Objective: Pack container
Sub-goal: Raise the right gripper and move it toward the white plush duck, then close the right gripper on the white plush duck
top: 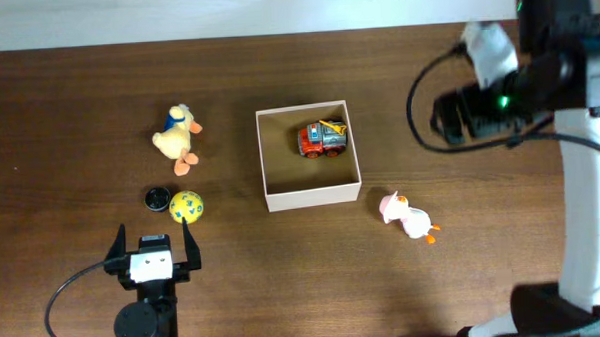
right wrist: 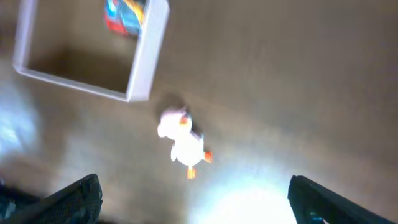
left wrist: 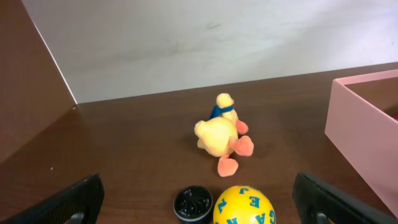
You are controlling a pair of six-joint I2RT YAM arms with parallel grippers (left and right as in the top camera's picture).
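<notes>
The container [top: 314, 197] is a square white box, brown inside, at the table's middle, with a red toy truck [top: 323, 139] in it. Left of it lie a yellow plush duck [top: 177, 136], a yellow lettered ball [top: 186, 206] and a small black round cap [top: 157, 198]. My left gripper [top: 153, 238] stands open just in front of the ball. In the left wrist view the ball [left wrist: 244, 206] and the cap [left wrist: 193, 203] lie between the wide jaws. My right gripper [top: 456, 116] hangs open, high at the right. In its blurred view a white toy duck [right wrist: 183, 144] lies below, beside the container [right wrist: 143, 56].
The white toy duck [top: 407, 217] with orange feet lies on the table off the container's front right corner. The right arm's white forearm and black cables fill the right edge. A pale wall runs behind the table's far edge.
</notes>
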